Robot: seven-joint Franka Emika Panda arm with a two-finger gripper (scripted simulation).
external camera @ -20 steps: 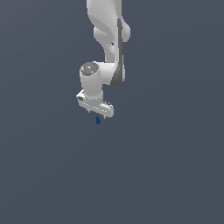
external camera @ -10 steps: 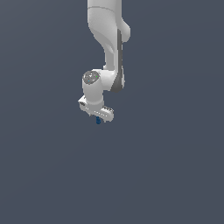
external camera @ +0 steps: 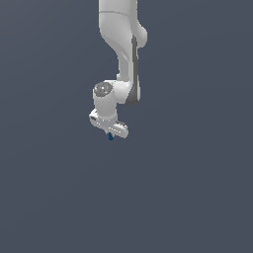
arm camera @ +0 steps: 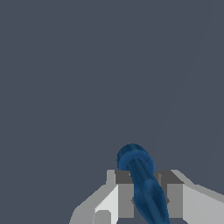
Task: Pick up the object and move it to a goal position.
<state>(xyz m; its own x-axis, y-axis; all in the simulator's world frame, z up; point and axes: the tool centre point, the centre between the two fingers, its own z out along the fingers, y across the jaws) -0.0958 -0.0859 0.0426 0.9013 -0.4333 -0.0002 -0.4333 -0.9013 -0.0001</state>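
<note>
The object (arm camera: 142,179) is a small dark blue rounded piece with a ring-like end. In the wrist view it sits between my two grey fingers (arm camera: 124,192), which are closed against its sides. In the exterior view it shows only as a tiny blue tip (external camera: 110,137) under my white gripper (external camera: 110,133), which hangs from the arm near the middle of the view. The gripper is shut on the object. No goal marker shows in either view.
A plain dark grey surface (external camera: 188,197) fills both views. The white arm (external camera: 121,44) reaches down from the top of the exterior view.
The wrist and gripper have turned slightly and sunk a little with the blue object still held. The object stays between the fingers.
</note>
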